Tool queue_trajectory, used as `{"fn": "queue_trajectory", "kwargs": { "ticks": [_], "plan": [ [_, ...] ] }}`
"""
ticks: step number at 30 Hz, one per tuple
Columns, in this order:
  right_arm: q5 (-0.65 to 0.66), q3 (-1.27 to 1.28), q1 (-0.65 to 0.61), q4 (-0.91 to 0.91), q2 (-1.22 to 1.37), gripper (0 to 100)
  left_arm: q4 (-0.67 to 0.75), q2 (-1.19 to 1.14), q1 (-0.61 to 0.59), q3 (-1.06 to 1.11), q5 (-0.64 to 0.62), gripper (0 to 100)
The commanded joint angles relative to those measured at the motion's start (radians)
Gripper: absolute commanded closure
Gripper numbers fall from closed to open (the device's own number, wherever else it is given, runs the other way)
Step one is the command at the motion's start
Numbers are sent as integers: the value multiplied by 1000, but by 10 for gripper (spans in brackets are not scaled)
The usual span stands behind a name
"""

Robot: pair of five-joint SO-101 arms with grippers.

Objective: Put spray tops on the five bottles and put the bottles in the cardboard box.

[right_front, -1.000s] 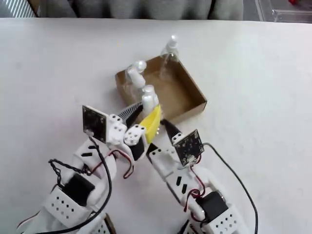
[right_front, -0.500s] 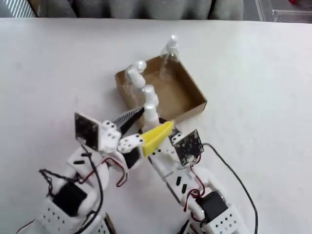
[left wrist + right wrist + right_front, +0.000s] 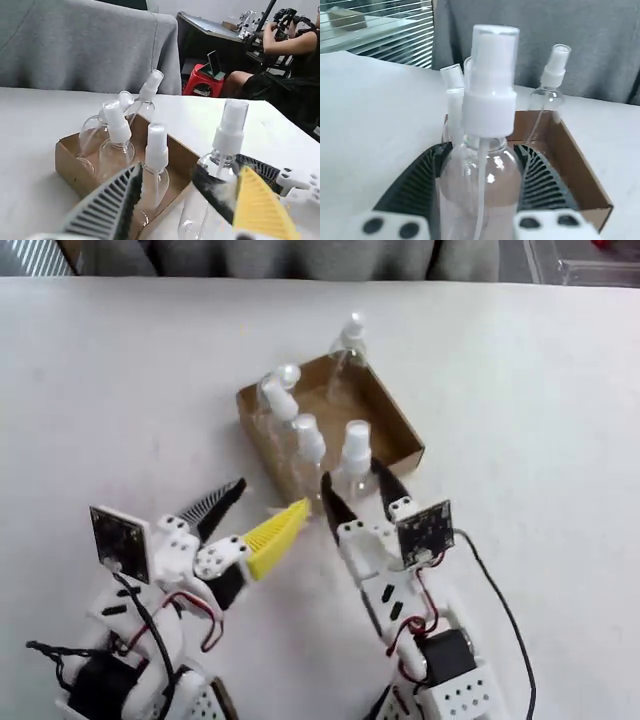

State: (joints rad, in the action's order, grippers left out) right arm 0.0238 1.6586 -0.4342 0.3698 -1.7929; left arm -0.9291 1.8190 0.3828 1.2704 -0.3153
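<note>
My right gripper [image 3: 352, 475] is shut on a clear bottle [image 3: 353, 465] with a white spray top [image 3: 356, 440], upright at the near edge of the cardboard box [image 3: 385, 430]. In the right wrist view the bottle [image 3: 480, 185] fills the gap between the black fingers [image 3: 540, 180], and the box [image 3: 575, 155] lies beyond. My left gripper [image 3: 272, 495] stands open and holds nothing, to the left of the held bottle and nearer the front. Other capped bottles [image 3: 305, 435] stand or lean inside the box [image 3: 70, 165]. The left wrist view shows the held bottle [image 3: 220, 165] just outside the box's near wall.
One bottle [image 3: 345, 340] leans at the box's far corner. The white table [image 3: 520, 390] is bare to the right, left and behind the box. Both arm bodies crowd the front edge.
My left gripper opened, let go of the spray top and drew back to the left and front. My right gripper carried the capped bottle to the right, closer to the box.
</note>
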Motion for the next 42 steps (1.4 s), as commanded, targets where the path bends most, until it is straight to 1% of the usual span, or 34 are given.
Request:
{"fn": "queue_trajectory", "kwargs": {
  "ticks": [1,3,4,5,7,8,10,15,17,21,24,25,28,29,32,37,39,42],
  "plan": [
    [3,-14,68,-33,-10,982,-5,1,-7,-17,-12,795],
    [2,-15,70,-33,-10,982,6,2,-5,20,-6,901],
    [2,-15,70,-45,-10,982,37,2,-5,44,-3,963],
    [2,-14,70,-64,-8,982,86,2,-5,74,-3,993],
    [2,-14,74,-94,-8,982,175,2,-5,127,-11,943],
    [2,-12,74,-105,-8,982,209,2,-4,153,-11,946],
    [-12,-8,74,-128,-8,982,261,2,27,199,-8,985],
    [-239,-6,76,-203,-8,982,272,2,222,258,-2,979],
    [-258,-6,74,-214,-8,982,269,2,292,259,-2,979],
    [-262,-6,67,-245,-7,982,229,2,374,261,0,979],
    [-333,-6,65,-245,-7,982,270,2,417,302,0,979],
    [-353,-8,64,-242,-7,983,304,2,423,330,3,979],
    [-364,-9,39,-234,-7,983,459,-2,418,428,68,979],
    [-364,-9,28,-228,-7,983,482,-4,406,422,81,979],
    [-364,-34,5,-156,-8,983,493,-5,348,423,75,979],
    [-373,-109,-35,16,-8,983,493,-7,254,423,75,979],
    [-374,-132,-51,65,-8,983,485,-8,240,423,75,979],
    [-374,-138,-62,77,-8,983,480,-39,246,423,74,979]
  ]
}}
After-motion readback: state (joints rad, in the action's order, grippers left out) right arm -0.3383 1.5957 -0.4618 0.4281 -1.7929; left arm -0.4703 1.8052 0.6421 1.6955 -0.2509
